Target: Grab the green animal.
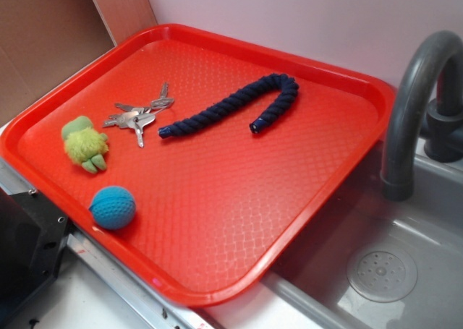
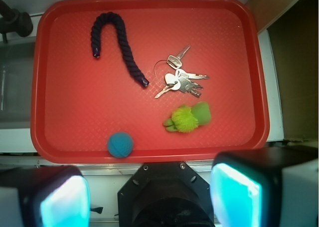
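The claw (image 2: 149,197) is spread wide, grasping nothing, high above the red tray (image 2: 239,17). The green animal (image 2: 188,118) lies on the tray, just below the keys (image 2: 180,80).

I see fuzzy plush on the animal (image 1: 85,145), a glossy textured plastic tray (image 1: 239,199), shiny metal keys (image 1: 139,115), twisted cloth rope (image 1: 239,105), a dimpled rubber ball (image 1: 113,207).

Exterior: looks obliquely down from the sink side, fairly near the red tray (image 1: 217,199).
Wrist: looks straight down from high above the tray (image 2: 55,112).
Shared: the whole tray.
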`<state>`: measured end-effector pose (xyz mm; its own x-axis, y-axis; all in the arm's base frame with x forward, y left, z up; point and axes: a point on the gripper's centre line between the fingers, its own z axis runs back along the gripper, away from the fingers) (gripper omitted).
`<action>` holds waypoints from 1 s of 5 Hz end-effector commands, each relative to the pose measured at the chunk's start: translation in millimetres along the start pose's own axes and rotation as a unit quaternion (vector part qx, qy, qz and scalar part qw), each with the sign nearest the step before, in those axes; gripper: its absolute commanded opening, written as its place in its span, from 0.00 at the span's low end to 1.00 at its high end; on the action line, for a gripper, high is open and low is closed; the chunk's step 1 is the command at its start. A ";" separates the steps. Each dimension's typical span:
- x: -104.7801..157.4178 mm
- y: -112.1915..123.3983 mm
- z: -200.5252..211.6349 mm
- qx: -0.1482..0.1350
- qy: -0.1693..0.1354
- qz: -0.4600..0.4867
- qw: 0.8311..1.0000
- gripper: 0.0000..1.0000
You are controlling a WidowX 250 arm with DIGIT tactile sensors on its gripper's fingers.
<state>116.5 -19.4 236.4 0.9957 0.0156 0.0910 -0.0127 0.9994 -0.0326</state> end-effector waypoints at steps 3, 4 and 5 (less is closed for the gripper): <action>13.6 20.9 -4.4 -0.035 -0.069 0.247 0.966 1.00; 15.1 32.1 -18.2 -0.011 -0.049 0.366 0.929 1.00; 17.1 40.2 -40.4 0.013 -0.050 0.478 0.877 1.00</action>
<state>136.5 19.7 192.1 0.5200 0.8466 0.1135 -0.8419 0.5304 -0.0992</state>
